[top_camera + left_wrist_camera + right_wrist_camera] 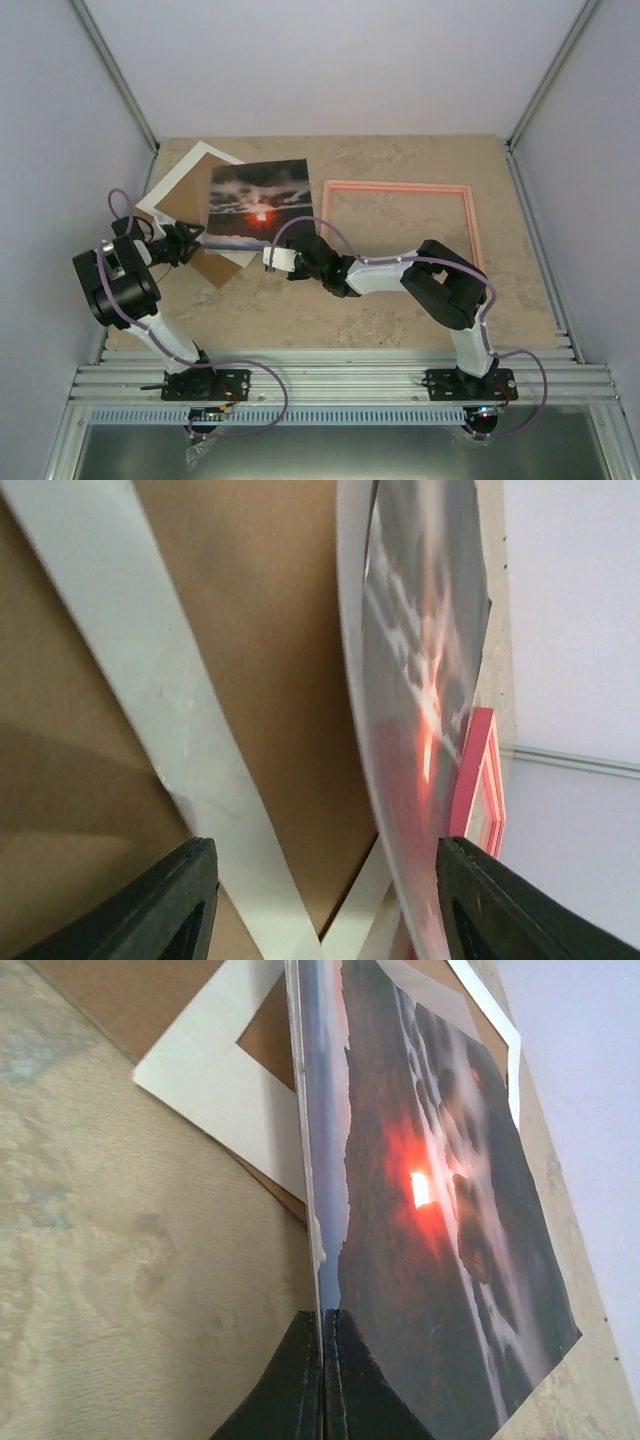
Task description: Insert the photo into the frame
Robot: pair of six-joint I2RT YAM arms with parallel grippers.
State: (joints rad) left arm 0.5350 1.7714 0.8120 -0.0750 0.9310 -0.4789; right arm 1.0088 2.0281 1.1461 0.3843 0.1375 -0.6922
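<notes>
Left of the frame [400, 186], with right pincer [322, 1360] pinching the photo [258, 203] and left pincer [325, 860] open, we must carry it across flat.

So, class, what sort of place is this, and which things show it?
Likely a robot test cell: left arm and right arm bolted to an aluminium rail, a stone-patterned tabletop, plain white walls around it.

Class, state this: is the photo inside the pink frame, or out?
Out. The photo overlaps the white mat, left of the empty frame.
</notes>
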